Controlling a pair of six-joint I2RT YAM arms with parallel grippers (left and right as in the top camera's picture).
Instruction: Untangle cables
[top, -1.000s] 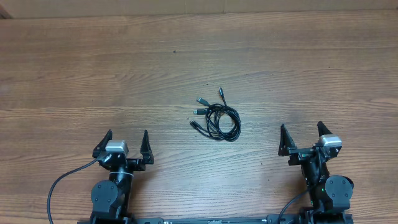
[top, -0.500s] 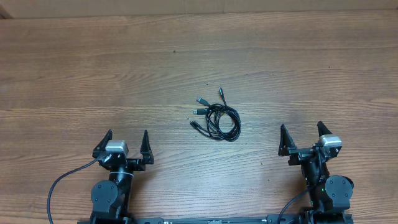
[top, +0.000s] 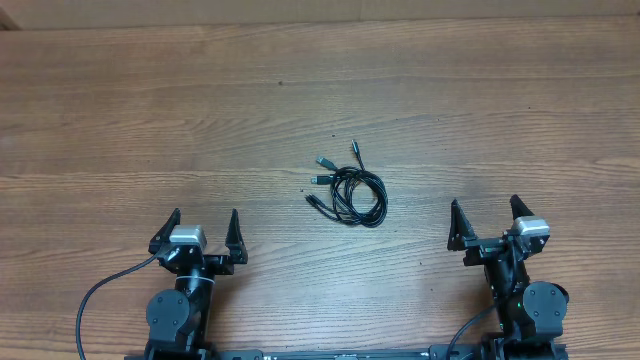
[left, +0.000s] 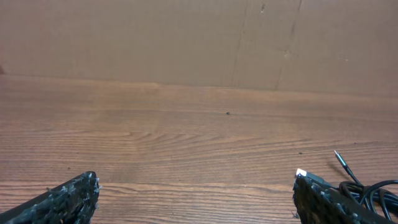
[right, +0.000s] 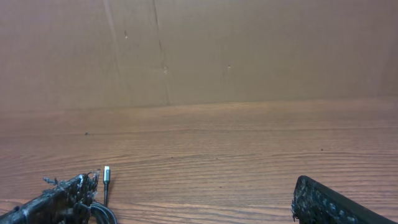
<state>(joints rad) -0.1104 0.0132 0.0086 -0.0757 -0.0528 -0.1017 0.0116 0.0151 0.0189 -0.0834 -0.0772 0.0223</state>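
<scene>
The cables (top: 347, 187) are lying bundled near the desk's (top: 120, 110) middle, plugs fanning toward the far edge. The left gripper (top: 199, 228) and right gripper (top: 483, 216) are sitting wide open, holding nothing, by the near edge. Bare wood is lying between them and the bundle.

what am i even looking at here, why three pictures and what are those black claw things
You are looking at a robot with two arms at a wooden table. The top-down picture comes from a camera fixed above. The claws at the bottom are two-finger grippers: the left gripper and the right gripper, both open and holding nothing. The other two pictures come from a small camera on each wrist, looking out low across the table, so each shows its own black fingertips at the bottom corners. In the middle of the table lies a small bundle of thin black cables with small plugs, looped together. Neither gripper touches it.
</scene>
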